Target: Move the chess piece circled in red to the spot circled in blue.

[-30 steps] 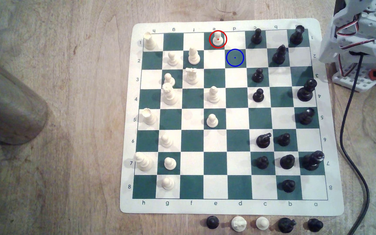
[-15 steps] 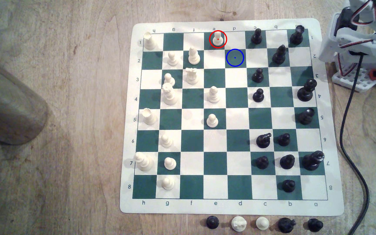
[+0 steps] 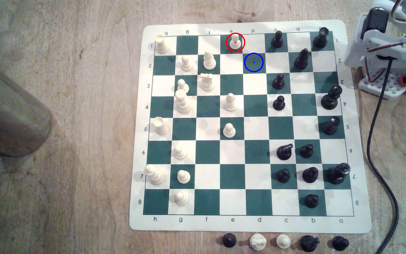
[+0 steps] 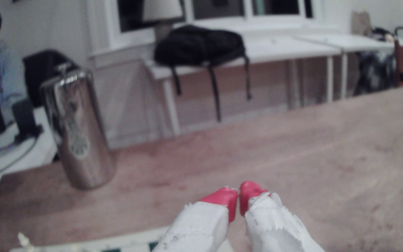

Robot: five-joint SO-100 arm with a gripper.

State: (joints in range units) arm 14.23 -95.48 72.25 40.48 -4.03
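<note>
A: Where is the white pawn (image 3: 235, 42) sitting, the one ringed in red?

B: It is standing upright on a green square in the board's (image 3: 358, 219) far row, under the letter e, in the exterior view. The blue-ringed square (image 3: 253, 62) is lying one row nearer and one column toward the exterior view's right, touching the pawn's square only at the corner. Nothing is sitting on it.

A: And the arm?

B: The arm (image 3: 390, 46) is hanging off the board's edge at the exterior view's right, beside a black cable (image 3: 377, 117) trailing over the bench (image 3: 75, 146). It is well apart from the pawn.

A: What is the tool doing?

B: In the wrist view the tool (image 4: 238, 201) is pointing out across the bench with its red fingertips (image 4: 222, 197) pressed nearly together, just a sliver showing between them. It is gripping nothing.

A: Anything else standing about?

B: A shiny metal flask (image 4: 79, 130) is standing on the bench ahead of the tool; in the exterior view it is sitting at the left. Five spare pieces (image 3: 282, 241) are lining up on the bench just beside the board's near edge.
</note>
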